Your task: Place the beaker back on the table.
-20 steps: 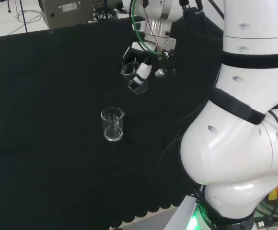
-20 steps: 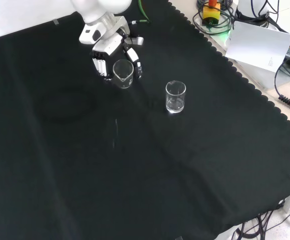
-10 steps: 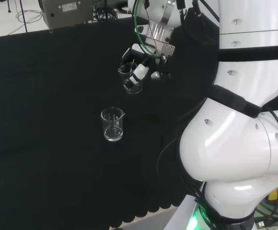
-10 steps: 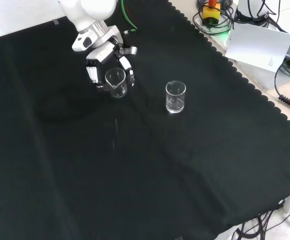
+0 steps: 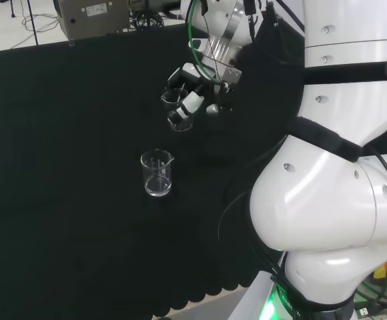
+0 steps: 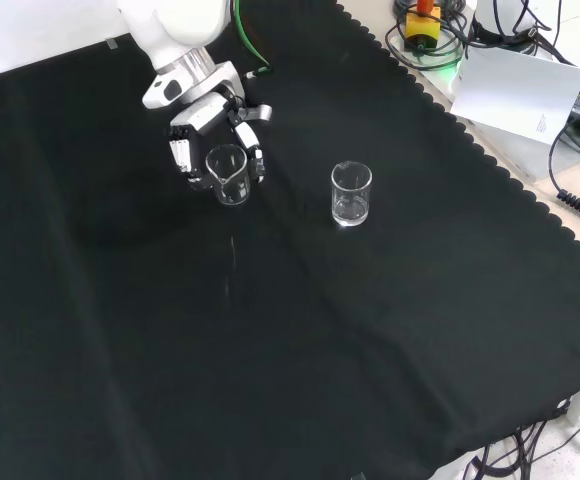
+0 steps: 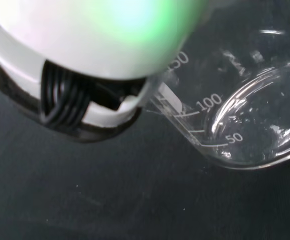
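A small clear glass beaker is held upright in my hand, whose black and white fingers are curled round it. In the head view the hand carries the beaker above the black cloth, left of the arm's white links. Close up in the wrist view, the beaker shows its printed scale and rounded base against the cloth, beside a blurred white part of the hand. I cannot tell whether its base touches the cloth.
A second clear beaker stands upright on the cloth to the right of the hand in the front view; in the head view this beaker is nearer and to the left. Cables and papers lie beyond the cloth's scalloped edge.
The hand with the beaker has moved left and a little lower in the front view, and left in the head view. The standing beaker has not moved.
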Controlling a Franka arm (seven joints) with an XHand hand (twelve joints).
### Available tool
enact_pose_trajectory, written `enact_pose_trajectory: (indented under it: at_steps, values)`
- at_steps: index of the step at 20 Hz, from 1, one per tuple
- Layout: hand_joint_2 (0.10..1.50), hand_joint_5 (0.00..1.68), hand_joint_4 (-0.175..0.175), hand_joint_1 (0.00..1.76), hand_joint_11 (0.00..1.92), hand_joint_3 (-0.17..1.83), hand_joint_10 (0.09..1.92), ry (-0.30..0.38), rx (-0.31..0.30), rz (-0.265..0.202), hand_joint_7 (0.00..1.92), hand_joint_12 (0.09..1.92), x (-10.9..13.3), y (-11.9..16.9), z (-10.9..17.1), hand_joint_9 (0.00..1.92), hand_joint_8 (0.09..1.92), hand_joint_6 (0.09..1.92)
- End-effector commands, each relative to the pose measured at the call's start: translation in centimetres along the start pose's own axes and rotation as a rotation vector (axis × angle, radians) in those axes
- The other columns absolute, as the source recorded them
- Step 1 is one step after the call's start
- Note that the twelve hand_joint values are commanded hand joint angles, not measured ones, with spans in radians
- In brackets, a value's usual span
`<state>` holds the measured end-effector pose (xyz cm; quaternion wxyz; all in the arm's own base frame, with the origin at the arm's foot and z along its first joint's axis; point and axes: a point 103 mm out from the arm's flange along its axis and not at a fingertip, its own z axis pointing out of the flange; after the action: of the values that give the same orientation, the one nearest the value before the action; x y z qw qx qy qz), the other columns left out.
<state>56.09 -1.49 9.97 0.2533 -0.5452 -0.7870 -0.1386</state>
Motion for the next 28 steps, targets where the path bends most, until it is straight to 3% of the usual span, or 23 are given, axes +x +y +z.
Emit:
enact_pose_trajectory:
  at_steps: [1,11,20,22,26,28]
  values:
    - [0.42,1.24,-0.175,1.45,1.20,0.99,0.09,0.011,-0.006,-0.002,1.29,0.64,-0.3,0.2,0.8,1.75,0.80,0.86]
    - [0.43,1.22,-0.175,1.45,1.18,0.98,0.09,0.015,-0.061,0.012,1.27,0.63,-1.0,0.1,1.6,1.73,0.85,0.89]
    - [0.44,1.21,-0.175,1.45,1.15,0.98,0.09,0.050,-0.049,0.000,1.26,0.64,-1.7,-0.2,2.2,1.71,0.88,0.91]
    - [0.45,1.21,-0.175,1.44,1.12,0.97,0.09,0.025,-0.036,-0.014,1.26,0.67,-1.6,-0.3,2.3,1.70,0.88,0.92]
    - [0.67,1.11,-0.120,1.42,1.06,0.63,0.09,0.020,-0.015,-0.007,1.12,0.76,-1.5,-0.4,2.5,1.61,0.93,0.95]
    - [0.81,1.06,-0.154,1.26,1.06,0.49,0.09,0.016,0.002,-0.002,0.97,0.83,-1.5,-0.4,2.5,1.44,0.95,0.97]
